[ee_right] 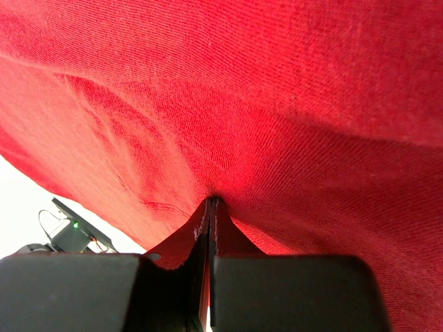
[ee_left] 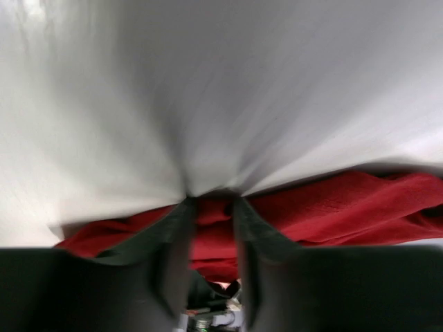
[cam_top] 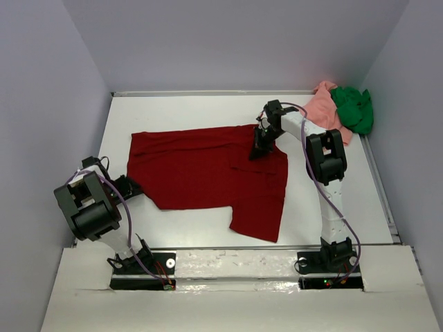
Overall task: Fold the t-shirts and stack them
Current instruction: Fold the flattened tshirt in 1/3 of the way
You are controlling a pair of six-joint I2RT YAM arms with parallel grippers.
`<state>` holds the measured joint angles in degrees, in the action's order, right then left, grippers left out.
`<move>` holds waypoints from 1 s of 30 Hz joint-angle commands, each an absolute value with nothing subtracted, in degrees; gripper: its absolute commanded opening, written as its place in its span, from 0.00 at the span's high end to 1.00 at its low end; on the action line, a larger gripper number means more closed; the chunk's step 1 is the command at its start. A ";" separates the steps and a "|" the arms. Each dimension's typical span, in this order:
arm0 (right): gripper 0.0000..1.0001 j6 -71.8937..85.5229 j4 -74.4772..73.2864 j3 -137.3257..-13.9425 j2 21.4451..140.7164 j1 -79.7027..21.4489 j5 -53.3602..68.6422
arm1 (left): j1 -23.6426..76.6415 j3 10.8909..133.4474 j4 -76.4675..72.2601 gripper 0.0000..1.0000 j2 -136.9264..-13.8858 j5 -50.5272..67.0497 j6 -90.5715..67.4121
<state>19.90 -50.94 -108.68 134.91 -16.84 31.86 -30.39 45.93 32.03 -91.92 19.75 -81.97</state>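
While the red shirt (cam_top: 201, 169) lies spread across the worktop's middle, its far-right part is clamped by the right gripper (ee_right: 211, 204); the left gripper (ee_left: 211, 204) is closing on its near-left hem. A pink shirt (cam_top: 322, 107) and a green shirt (cam_top: 353, 107) are heaped at the far-right corner.

Dark red t-shirt (cam_top: 208, 173): plain, no print; in the right wrist view it reads brighter red, with a fine diagonal knit; salmon pink t-shirt (cam_top: 324, 111): plain, pale; bright green t-shirt (cam_top: 354, 107): plain, saturated; table (cam_top: 173, 114): white, unpatterned; walls (cam_top: 41, 104): pale lavender-grey; left gripper (ee_left: 212, 202) and right gripper (ee_right: 211, 202): black; arms (cam_top: 331, 200): black and white sections; cables (cam_top: 315, 187): purple; indicator light (ee_right: 75, 225): green
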 commanded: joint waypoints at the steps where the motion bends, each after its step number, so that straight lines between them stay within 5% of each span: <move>1: 1.00 19.42 -51.77 -108.19 132.01 -16.35 30.41 | -30.23 46.50 31.38 0.74 -92.37 18.54 -82.53; 3: 1.00 19.51 -51.86 -108.28 132.01 -16.35 30.41 | -30.23 46.06 31.03 1.00 -92.29 19.16 -82.62; 19: 1.00 19.51 -51.94 -108.46 132.19 -16.35 30.06 | -33.04 53.17 46.84 1.00 -85.70 15.29 -76.56; 30: 1.00 19.51 -51.94 -108.98 132.19 -15.82 30.85 | -42.10 46.94 51.50 1.00 -79.02 11.87 -69.97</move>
